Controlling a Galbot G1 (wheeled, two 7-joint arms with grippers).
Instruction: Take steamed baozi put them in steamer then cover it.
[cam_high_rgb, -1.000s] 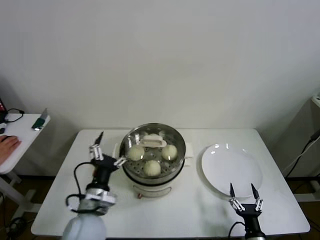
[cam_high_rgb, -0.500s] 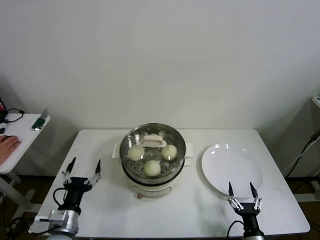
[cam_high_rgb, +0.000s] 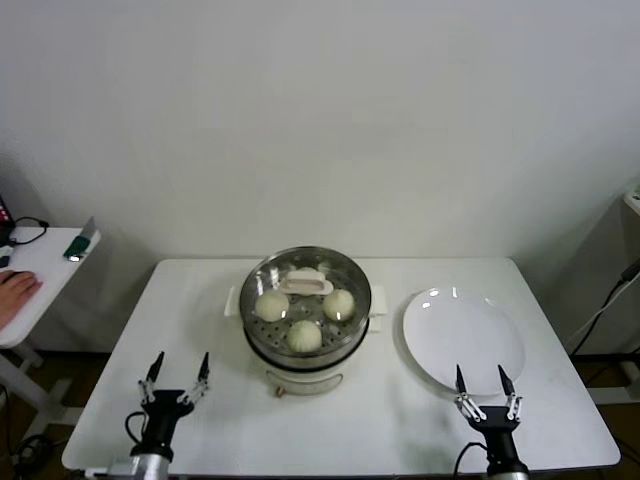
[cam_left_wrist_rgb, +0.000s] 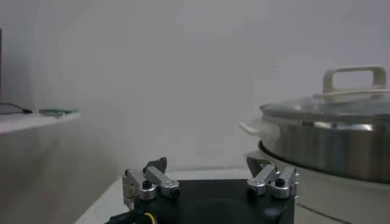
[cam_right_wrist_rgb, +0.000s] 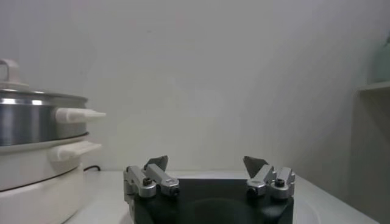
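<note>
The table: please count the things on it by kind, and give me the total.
Baozi visible under the lid: 3
Steamer: 1
Glass cover: 1
White plate: 1
Total: 6
A fourth baozi may lie behind the cover's handle; I cannot tell.

Lab (bare wall (cam_high_rgb: 320, 120), test table (cam_high_rgb: 230, 420))

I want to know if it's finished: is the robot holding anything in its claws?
No. The left gripper and right gripper are both open and empty, near the table's front edge.
</note>
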